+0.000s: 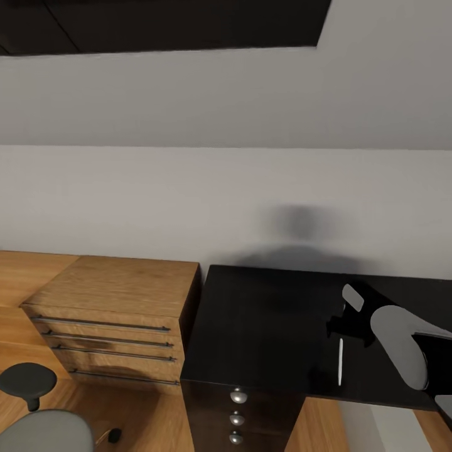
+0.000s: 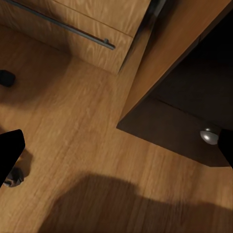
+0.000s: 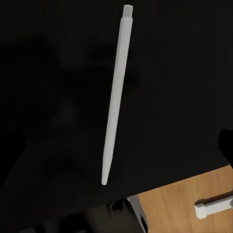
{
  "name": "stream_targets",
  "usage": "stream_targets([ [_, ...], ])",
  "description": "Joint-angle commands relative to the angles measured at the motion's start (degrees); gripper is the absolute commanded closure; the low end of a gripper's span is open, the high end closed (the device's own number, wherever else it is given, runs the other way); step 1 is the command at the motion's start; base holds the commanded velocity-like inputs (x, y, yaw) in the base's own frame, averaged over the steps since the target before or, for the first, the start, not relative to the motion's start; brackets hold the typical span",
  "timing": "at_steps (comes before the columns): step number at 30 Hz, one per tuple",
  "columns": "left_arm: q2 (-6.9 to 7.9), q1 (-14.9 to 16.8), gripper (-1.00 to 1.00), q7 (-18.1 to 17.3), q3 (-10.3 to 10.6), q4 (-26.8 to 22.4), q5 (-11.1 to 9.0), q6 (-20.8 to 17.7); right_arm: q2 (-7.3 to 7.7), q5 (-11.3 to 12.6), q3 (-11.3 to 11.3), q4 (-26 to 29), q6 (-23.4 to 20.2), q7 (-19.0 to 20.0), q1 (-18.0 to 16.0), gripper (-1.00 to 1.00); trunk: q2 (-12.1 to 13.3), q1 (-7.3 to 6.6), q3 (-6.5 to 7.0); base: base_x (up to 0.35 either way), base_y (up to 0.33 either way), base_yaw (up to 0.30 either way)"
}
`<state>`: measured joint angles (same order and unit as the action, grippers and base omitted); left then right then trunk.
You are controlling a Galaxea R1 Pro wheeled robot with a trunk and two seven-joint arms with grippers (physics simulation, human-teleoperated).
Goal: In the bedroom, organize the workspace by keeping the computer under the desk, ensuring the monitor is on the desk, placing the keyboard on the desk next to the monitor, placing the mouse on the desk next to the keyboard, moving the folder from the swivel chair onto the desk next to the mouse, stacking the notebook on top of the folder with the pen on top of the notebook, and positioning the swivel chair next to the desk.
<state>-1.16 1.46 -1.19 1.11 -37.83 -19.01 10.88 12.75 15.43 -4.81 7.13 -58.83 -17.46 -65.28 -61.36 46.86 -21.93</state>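
The whitish pen [image 1: 340, 361] lies loose on the black desk [image 1: 270, 326], near its front edge. My right gripper [image 1: 345, 317] hovers open just above and behind the pen. In the right wrist view the pen [image 3: 115, 97] runs down the middle of the dark desk top, with one black fingertip [image 3: 225, 143] far off to its side. The swivel chair [image 1: 44, 433] is at the lower left, showing its grey seat and a black armrest [image 1: 28, 380]. My left gripper [image 2: 118, 148] hangs open over the wooden floor beside the desk's drawers, holding nothing.
A low wooden dresser [image 1: 113, 314] with long bar handles stands against the desk's left side. The desk's black drawers have round silver knobs [image 1: 238, 396]. A grey wall rises right behind the desk. Chair casters [image 2: 14, 177] rest on the floor.
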Motion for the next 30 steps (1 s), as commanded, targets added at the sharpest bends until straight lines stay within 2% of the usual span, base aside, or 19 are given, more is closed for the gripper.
stream_targets([
  [1, 0.02, 0.0, -1.0, -0.1, 0.1, 0.0, -0.6, 0.2, -0.01, 0.3, -0.5, 0.1, -0.1, -0.6, 0.0, -1.0, -0.5, 0.23, -0.25, 0.0, 0.0, 0.0],
  [16, 0.02, 0.0, -1.0, -0.2, 0.1, 0.0, -0.6, 0.2, 0.03, 0.3, -0.5, 0.1, 0.2, 2.3, 0.0, -1.0, -6.5, 3.52, -2.94, 0.0, 0.0, 0.0],
  [30, 0.02, 0.0, -1.0, -0.2, 0.1, 0.0, -0.6, 0.2, 0.17, 0.2, -0.5, 0.2, 0.2, 2.8, 0.0, -1.0, -12.1, 6.6, -5.46, 0.0, 0.0, 0.0],
])
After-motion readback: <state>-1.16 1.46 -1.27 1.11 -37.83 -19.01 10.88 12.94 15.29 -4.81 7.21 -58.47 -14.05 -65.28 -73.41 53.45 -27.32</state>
